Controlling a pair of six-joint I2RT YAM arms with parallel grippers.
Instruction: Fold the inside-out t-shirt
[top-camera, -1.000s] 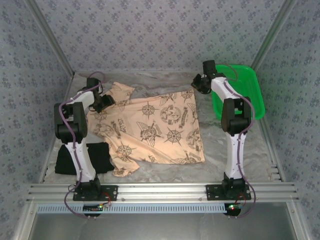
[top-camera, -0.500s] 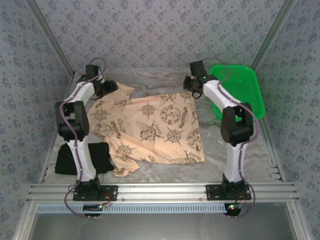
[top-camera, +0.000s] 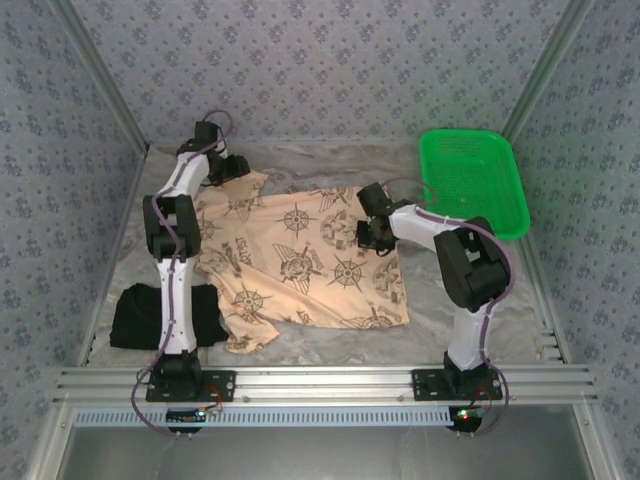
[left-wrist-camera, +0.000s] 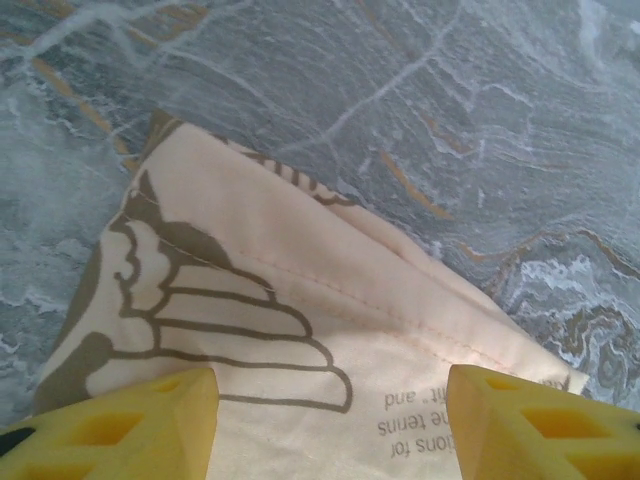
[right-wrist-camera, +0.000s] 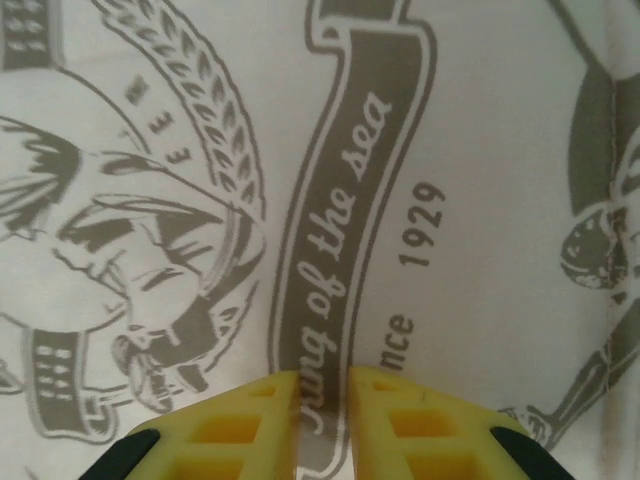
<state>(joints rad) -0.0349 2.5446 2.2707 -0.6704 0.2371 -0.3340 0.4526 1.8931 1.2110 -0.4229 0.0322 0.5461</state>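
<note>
Under left gripper (left-wrist-camera: 330, 388): peach-tan printed t-shirt (top-camera: 300, 250) corner, jaws wide, empty.
Right gripper (right-wrist-camera: 322, 388): nearly closed, empty.
Risk: bunching from one-layer pinch.

A bright green plastic mesh basket (top-camera: 470, 175) sits at the far right of the grey marbled tabletop (top-camera: 520, 290), a plain black folded garment (top-camera: 135, 318) lies near-left just behind the ribbed aluminium rail (top-camera: 320, 385), and blue-grey floral-patterned walls (top-camera: 320, 60) stand around.
</note>
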